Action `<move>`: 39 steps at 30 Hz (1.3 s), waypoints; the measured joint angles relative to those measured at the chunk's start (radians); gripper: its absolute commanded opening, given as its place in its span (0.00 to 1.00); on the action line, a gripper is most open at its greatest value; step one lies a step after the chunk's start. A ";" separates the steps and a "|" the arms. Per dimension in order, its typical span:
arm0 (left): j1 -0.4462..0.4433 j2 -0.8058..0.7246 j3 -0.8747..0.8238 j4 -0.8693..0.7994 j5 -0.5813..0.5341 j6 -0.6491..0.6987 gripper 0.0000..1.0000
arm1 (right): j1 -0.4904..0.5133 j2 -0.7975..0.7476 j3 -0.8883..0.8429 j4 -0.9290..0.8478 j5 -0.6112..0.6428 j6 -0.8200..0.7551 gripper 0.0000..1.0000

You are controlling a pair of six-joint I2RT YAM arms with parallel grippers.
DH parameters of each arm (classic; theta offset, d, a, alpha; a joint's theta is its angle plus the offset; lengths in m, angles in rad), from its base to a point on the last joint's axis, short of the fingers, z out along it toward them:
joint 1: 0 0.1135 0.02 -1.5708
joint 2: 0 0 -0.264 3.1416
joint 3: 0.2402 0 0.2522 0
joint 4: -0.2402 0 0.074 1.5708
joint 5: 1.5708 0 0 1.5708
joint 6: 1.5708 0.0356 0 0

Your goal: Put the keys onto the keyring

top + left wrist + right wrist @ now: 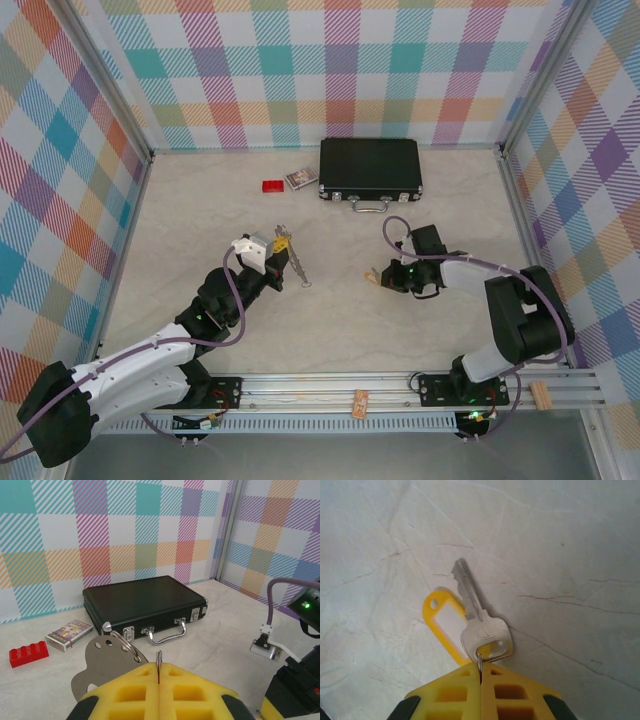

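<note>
My left gripper is shut on the keyring, a thin grey loop held left of the table's middle. In the left wrist view its yellow pads pinch the keyring edge-on. A flat grey metal plate with holes hangs on a ring beside them. My right gripper is low over the table, right of centre. Its pads are shut on a small ring threaded through the head of a silver key. The key lies on the table over a yellow tag.
A black case with a silver handle lies at the back. To its left are a red block and a small card box. Checked walls close three sides. My right arm stands well off to the left gripper's right.
</note>
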 measured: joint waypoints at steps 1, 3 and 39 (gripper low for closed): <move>0.000 0.000 0.000 0.000 0.000 0.000 0.00 | 0.000 -0.025 0.000 -0.002 0.006 -0.007 0.00; 0.000 0.004 0.000 0.000 0.000 0.000 0.00 | 0.000 -0.083 0.000 -0.003 0.024 -0.026 0.00; 0.000 0.355 0.259 -0.018 0.475 0.058 0.00 | 0.091 -0.702 -0.082 0.340 -0.043 -0.287 0.00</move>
